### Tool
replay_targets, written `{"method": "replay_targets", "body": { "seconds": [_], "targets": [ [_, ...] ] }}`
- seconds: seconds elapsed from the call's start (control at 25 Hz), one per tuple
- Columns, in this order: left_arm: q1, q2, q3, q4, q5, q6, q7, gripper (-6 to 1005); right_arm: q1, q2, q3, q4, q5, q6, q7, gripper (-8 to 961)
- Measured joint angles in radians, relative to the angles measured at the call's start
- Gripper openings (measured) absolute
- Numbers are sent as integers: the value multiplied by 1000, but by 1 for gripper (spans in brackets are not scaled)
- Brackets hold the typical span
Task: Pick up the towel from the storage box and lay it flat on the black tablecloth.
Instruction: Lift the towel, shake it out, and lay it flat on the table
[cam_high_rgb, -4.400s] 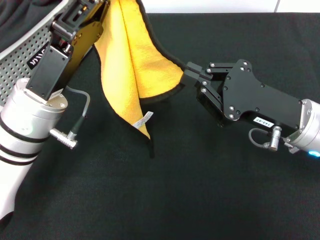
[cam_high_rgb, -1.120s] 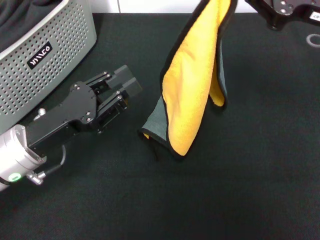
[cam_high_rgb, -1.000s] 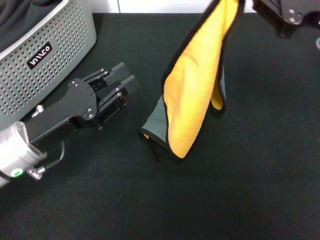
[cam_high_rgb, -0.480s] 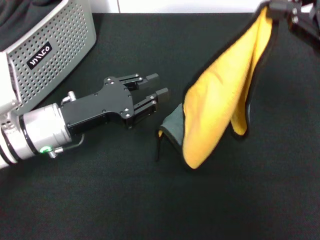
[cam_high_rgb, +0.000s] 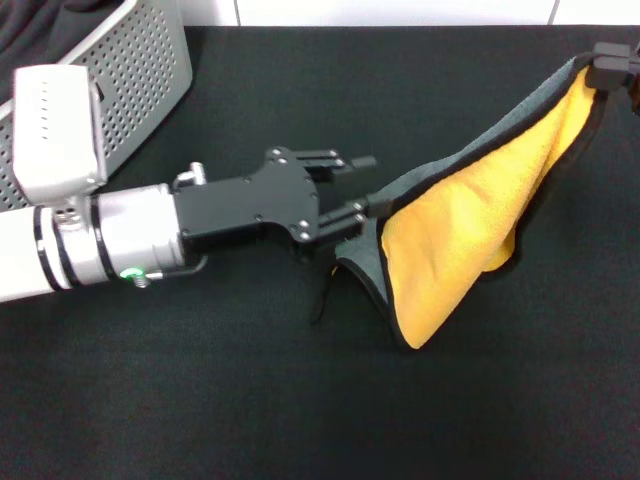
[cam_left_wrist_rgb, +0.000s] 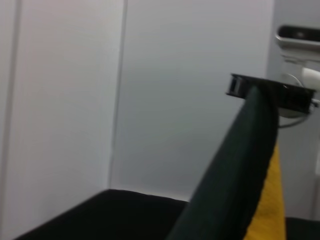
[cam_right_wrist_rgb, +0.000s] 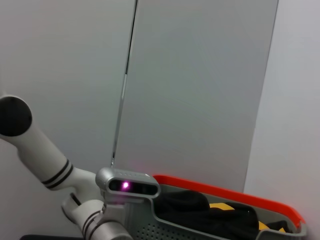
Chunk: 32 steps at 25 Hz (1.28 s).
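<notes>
Since a moment ago the left gripper has reached the towel's near corner, fingers still open, while the right gripper pinches the far corner above the black tablecloth; next, spread and lower

storage box: far left corner, sitting on the black tablecloth, w/ dark fabric inside
left gripper: mid-table, reaching in from the left, well above the cloth, fingertips right at the towel's left edge
towel: right of center, strung from its low left end near the tablecloth up to the far right edge
right gripper: far right edge, mostly out of frame, at the towel's top corner, well above the table
wall: behind the table
</notes>
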Motion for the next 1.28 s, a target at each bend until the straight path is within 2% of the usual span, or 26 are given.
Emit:
{"method": "replay_targets", "body": {
  "seconds": [0.32,0.8,1.0,1.28],
  "targets": [
    [-46,-5,98,-10,0,-5,0,397,10,3,-4,5,-12,-42,-2,3],
    [-64,-10,117,-11,-11,-25,3,397,3,11,6,-4,-7,-122,-5,3],
    [-59,-10,117,-11,-25,-24,5,395,0,16,44,3,-8,-148,-5,3],
    [-87,-14,179,-75,-24,-14,5,392,10,28,93,5,-11,-127,-19,3]
  ]
}}
